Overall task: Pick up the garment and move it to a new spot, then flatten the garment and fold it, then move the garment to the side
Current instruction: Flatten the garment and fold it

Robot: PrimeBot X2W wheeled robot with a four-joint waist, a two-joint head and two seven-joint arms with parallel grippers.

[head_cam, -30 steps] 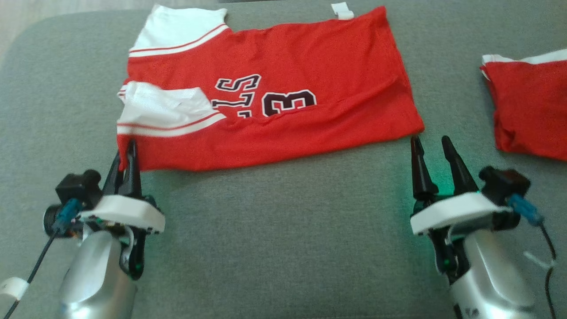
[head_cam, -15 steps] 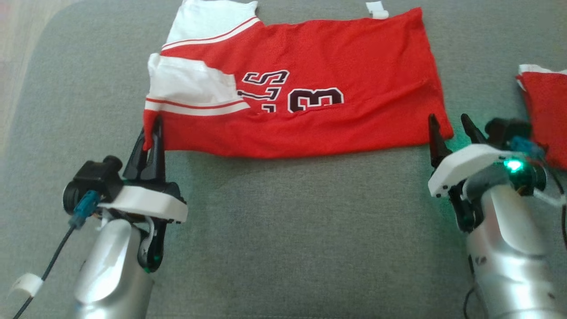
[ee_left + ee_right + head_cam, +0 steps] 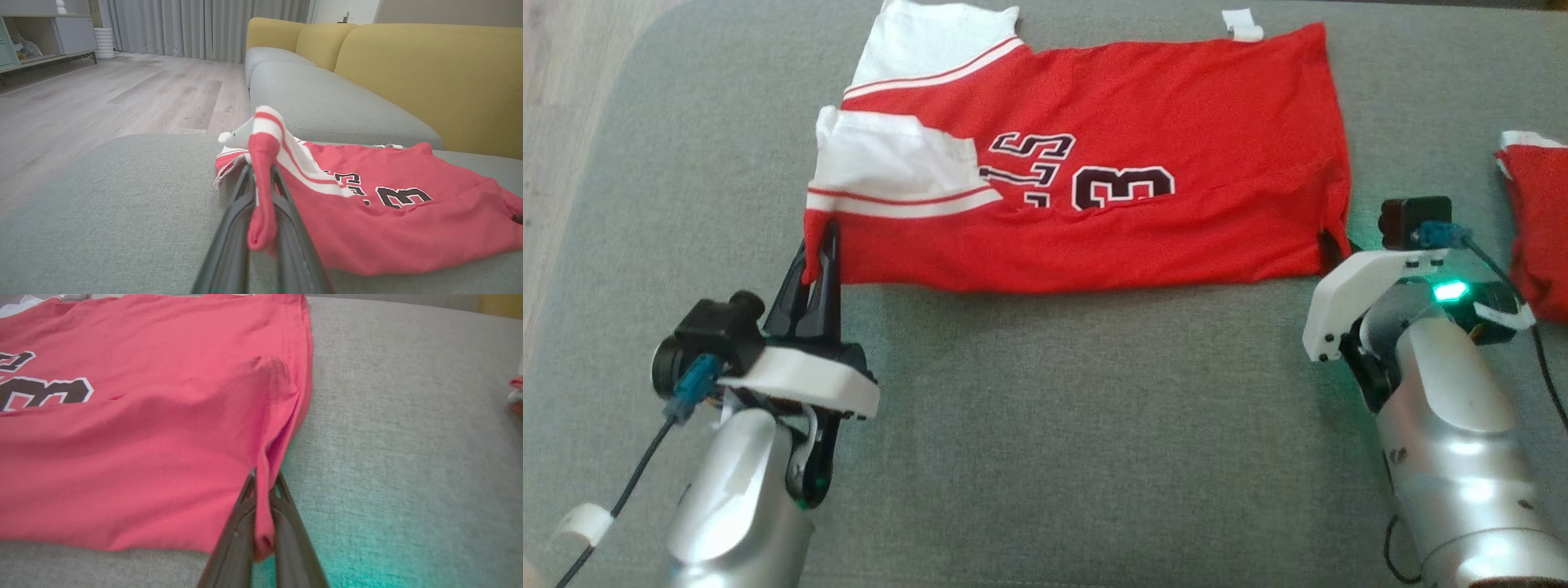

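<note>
Head view: bare grey cushion (image 3: 1054, 425) nearest; right gripper (image 3: 1333, 245), gaping short of the hem a second ago, now pinched shut on the near right corner of the garment (image 3: 1111, 106), tips half hidden; left gripper (image 3: 818, 249) clamped on the near left corner; seemingly ready for the fold; beyond, rest spread flat.

Far half of seat cushion (image 3: 1054, 425): garment (image 3: 1135, 163) lies spread, sleeves at left, hem at right. Left claw (image 3: 823, 241) is at its near-left corner and right claw (image 3: 1331, 243) at its near-right corner, w/ fabric btwn each pair of fingers. Second cloth (image 3: 1535, 229) lies at far right, apart. Floor (image 3: 556, 122) is beyond cushion's left edge; sofa backrest (image 3: 429, 77) is behind.
</note>
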